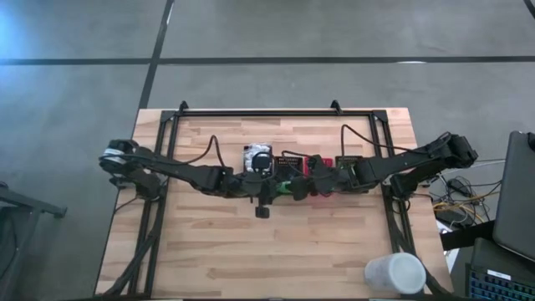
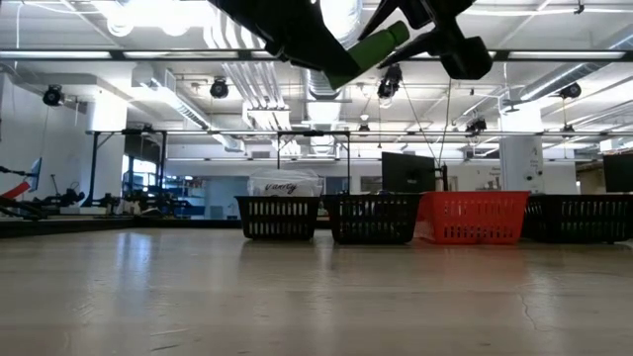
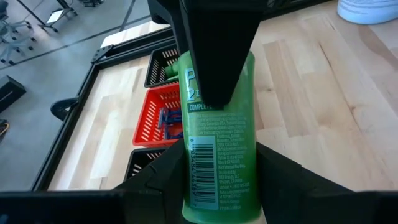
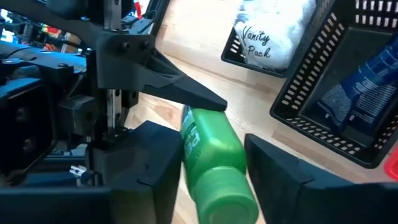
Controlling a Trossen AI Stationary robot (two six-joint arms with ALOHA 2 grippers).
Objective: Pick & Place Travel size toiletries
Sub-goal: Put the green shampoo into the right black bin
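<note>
The green bottle (image 3: 221,149), a smooth glossy plastic cylinder with a printed label, is held in mid-air above the row of mesh bins (image 2: 376,218), just over a black bin next to the red one; the left hand (image 3: 217,180) grips it at one end, and the right hand (image 4: 208,168) has its fingers straddling the other end, part-closed; firm contact cannot be confirmed. Judged a hand-to-hand transfer: the right fingers should seat squarely on the round, slippery body before the left lets go. Bins are stiff open lattice, black and red, on the pale wood-plank table (image 1: 334,251).
</note>
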